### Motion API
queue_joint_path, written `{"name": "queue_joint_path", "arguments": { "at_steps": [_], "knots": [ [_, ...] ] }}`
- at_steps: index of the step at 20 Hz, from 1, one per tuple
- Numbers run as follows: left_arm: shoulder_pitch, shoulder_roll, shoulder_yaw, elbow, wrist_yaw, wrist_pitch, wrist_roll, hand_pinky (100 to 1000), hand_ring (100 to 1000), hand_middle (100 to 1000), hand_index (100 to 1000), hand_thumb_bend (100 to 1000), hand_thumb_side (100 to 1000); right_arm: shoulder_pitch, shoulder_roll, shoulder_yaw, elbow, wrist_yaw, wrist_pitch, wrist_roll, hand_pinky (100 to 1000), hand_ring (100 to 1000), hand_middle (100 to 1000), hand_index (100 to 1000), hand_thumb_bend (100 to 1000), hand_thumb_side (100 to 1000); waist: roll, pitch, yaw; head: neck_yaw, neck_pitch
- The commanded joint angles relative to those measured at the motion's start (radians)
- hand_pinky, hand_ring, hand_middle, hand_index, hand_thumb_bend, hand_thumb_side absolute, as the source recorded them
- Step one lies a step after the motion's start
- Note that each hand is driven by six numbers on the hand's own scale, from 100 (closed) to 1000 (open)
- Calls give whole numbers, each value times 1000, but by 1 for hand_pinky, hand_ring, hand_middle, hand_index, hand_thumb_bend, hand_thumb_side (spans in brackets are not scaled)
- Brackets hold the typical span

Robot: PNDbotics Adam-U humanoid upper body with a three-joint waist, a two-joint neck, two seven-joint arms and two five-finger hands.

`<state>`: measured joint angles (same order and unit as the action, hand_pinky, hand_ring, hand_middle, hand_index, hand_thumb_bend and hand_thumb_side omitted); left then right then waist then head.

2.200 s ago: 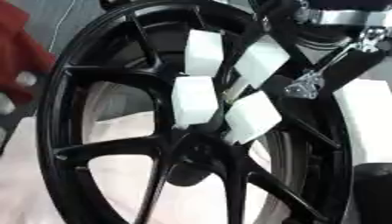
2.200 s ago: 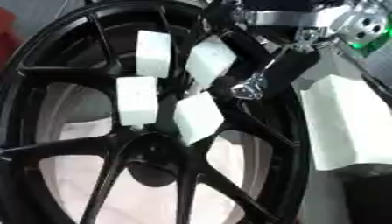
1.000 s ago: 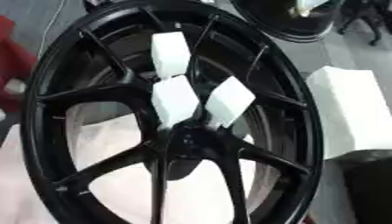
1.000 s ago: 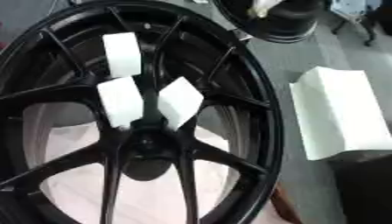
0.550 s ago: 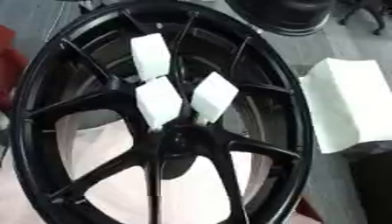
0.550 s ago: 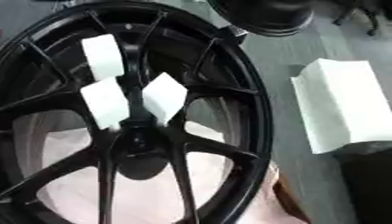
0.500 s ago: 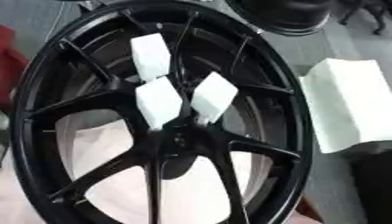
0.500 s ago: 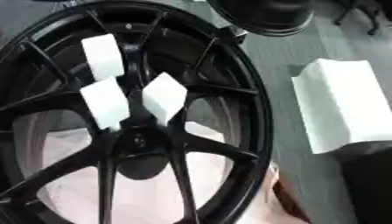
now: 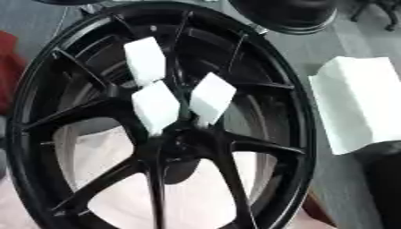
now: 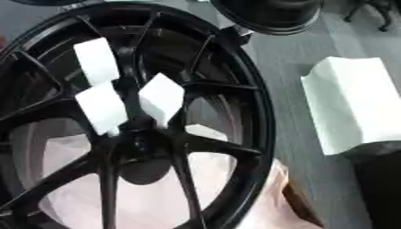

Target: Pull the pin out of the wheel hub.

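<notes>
Three white blocks (image 9: 156,106) stand on the black wheel hub (image 9: 181,142); no robot hand shows.

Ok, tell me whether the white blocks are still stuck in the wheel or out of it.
In. Three white blocks stand among the spokes near the hub of the black wheel. No hand shows in either view.

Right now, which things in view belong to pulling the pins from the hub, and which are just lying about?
Job:
black wheel
hub
three white blocks sticking up from the spokes near the hub, apparently the pins

Lying about:
white folded sheet on the right
second dark wheel at the top
pale wrapping under the wheel

No hand shows.
</notes>
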<state>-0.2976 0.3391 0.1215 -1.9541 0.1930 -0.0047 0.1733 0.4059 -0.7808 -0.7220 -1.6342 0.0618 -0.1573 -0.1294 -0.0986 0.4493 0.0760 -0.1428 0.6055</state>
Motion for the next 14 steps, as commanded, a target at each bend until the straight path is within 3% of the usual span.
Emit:
{"name": "queue_joint_path", "arguments": {
  "at_steps": [1, 6, 9, 11, 14],
  "knots": [
    [-1, 11, 9, -11, 0, -1, 5, 803, 775, 655, 873, 139, 856, 5, 13, -29, -45, -12, -33, 16, 917, 980, 859, 980, 100, 610, 7, -33, -6, 3, 1],
    [3, 4, 9, -10, 1, 0, 7, 802, 775, 654, 873, 140, 855, -5, 15, -33, -70, -60, -70, -26, 911, 973, 858, 984, 100, 545, 19, -44, -17, 10, 12],
    [7, 0, 9, -9, 1, 0, 7, 801, 775, 653, 873, 140, 854, -16, 10, -30, -101, -84, -86, -58, 889, 932, 820, 963, 100, 405, 23, -51, -21, 19, 13],
    [9, -2, 9, -8, 1, 0, 7, 800, 774, 653, 873, 139, 853, -31, 8, -23, -144, -122, -99, -99, 873, 891, 779, 928, 100, 375, 26, -55, -23, 21, 23],
    [9, -3, 8, -8, 2, 0, 6, 800, 773, 652, 872, 138, 851, -48, 11, 5, -261, -160, -77, -189, 854, 830, 705, 884, 100, 426, 32, -57, -28, 21, 33]
  ]
}}
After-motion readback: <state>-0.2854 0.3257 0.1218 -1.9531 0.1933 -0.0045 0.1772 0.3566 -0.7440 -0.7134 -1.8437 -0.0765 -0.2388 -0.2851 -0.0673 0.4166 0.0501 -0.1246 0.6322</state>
